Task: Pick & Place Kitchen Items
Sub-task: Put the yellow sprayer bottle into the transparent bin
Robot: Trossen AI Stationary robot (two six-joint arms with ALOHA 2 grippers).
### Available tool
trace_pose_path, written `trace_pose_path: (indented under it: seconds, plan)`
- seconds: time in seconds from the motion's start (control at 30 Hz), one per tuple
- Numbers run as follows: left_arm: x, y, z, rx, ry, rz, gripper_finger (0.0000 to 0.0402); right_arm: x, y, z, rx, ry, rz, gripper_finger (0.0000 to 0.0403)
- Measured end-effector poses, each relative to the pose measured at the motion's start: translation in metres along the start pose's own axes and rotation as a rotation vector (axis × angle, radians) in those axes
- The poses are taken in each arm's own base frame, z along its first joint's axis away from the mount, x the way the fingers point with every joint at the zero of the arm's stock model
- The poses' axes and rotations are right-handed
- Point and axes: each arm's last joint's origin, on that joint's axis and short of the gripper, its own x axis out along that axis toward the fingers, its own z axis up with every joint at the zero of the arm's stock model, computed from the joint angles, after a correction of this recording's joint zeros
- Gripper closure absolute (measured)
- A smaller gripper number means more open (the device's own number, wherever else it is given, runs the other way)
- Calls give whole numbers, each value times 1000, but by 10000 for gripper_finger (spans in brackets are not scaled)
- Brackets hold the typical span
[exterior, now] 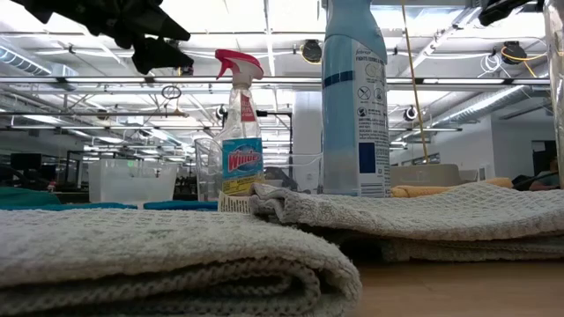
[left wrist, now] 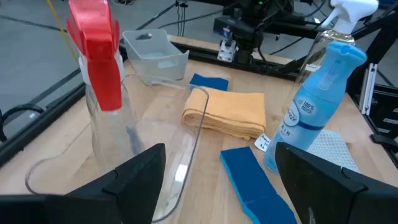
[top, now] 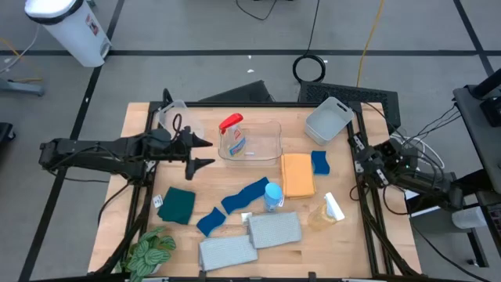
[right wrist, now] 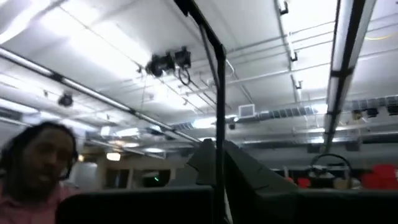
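A red-trigger bottle (top: pixel 232 135) stands upright inside a clear tub (top: pixel 270 129) at the table's middle. My left gripper (top: pixel 205 152) hovers open just left of that tub, its fingers level and nothing between them; in its wrist view the bottle (left wrist: pixel 99 74) is close ahead. Toward the near edge, a blue-capped bottle (top: pixel 272 196) stands upright and a white-trigger bottle (top: pixel 325 211) stands upright too. An orange cloth (top: pixel 297 174), blue sponge (top: pixel 320 162), blue cloth (top: pixel 244 196), teal cloth (top: pixel 178 205) and two grey towels (top: pixel 274 229) lie flat. My right gripper (top: pixel 362 153) is shut at the right edge, tipped up.
A grey tub (top: pixel 329 119) sits at the far right and another clear tub (top: pixel 176 117) at the far left. A green plant (top: pixel 149 252) stands at the near left corner. A person shows in the right wrist view, beyond the table.
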Motion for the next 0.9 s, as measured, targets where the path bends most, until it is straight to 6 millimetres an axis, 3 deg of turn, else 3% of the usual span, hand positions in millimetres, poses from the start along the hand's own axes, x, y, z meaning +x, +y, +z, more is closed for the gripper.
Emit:
trace_pose_path:
  seconds: [0.1,0.2,0.47,0.57,0.7,0.9]
  plan:
    - [0,0,0,-9,-5,-1,94,5,2,-4,46,20,70,380]
    - [4,0,-1,-28,12,9,94,20,6,3,36,73,183,337]
    - [14,3,-5,-55,32,89,94,52,2,-15,52,368,150,145]
    - [19,3,-7,-53,50,98,94,59,3,-25,93,454,139,96]
    - [24,3,-9,-51,69,103,94,66,9,-33,99,458,131,76]
    - [31,3,-14,-45,102,109,94,77,17,-25,84,454,125,95]
